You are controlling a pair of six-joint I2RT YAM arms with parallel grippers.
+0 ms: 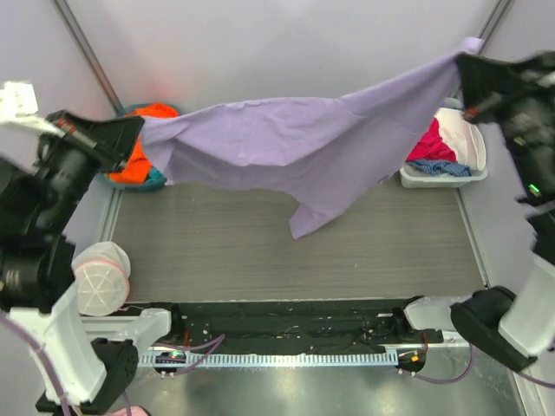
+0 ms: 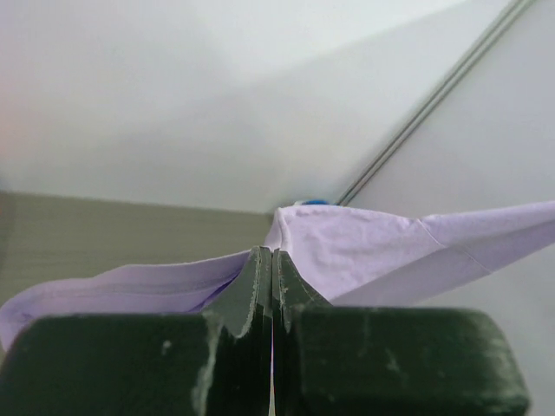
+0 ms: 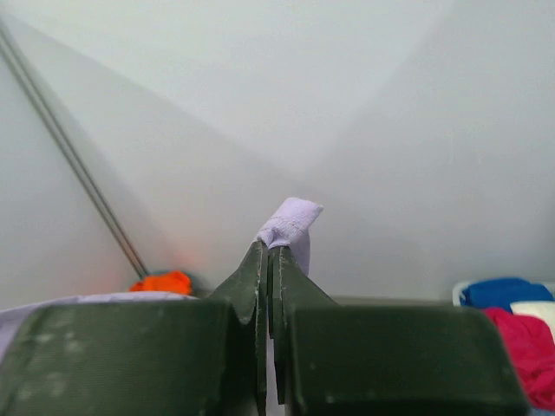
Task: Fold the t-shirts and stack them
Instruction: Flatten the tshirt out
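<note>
A large lavender t-shirt (image 1: 286, 143) hangs stretched in the air between both grippers, above the back of the table, with one corner drooping toward the middle. My left gripper (image 1: 139, 128) is shut on its left end; the cloth (image 2: 364, 251) spreads out beyond the closed jaws (image 2: 273, 256). My right gripper (image 1: 464, 59) is shut on its right end, high at the back right; a small tuft of lavender cloth (image 3: 290, 221) sticks out past the closed jaws (image 3: 269, 251). An orange shirt (image 1: 147, 143) lies on a teal one (image 1: 154, 180) at the back left.
A white bin (image 1: 442, 178) at the back right holds red, white and blue clothes. A round white pouch with a pink rim (image 1: 102, 277) sits at the left near edge. The dark table surface (image 1: 260, 251) lies under the hanging shirt.
</note>
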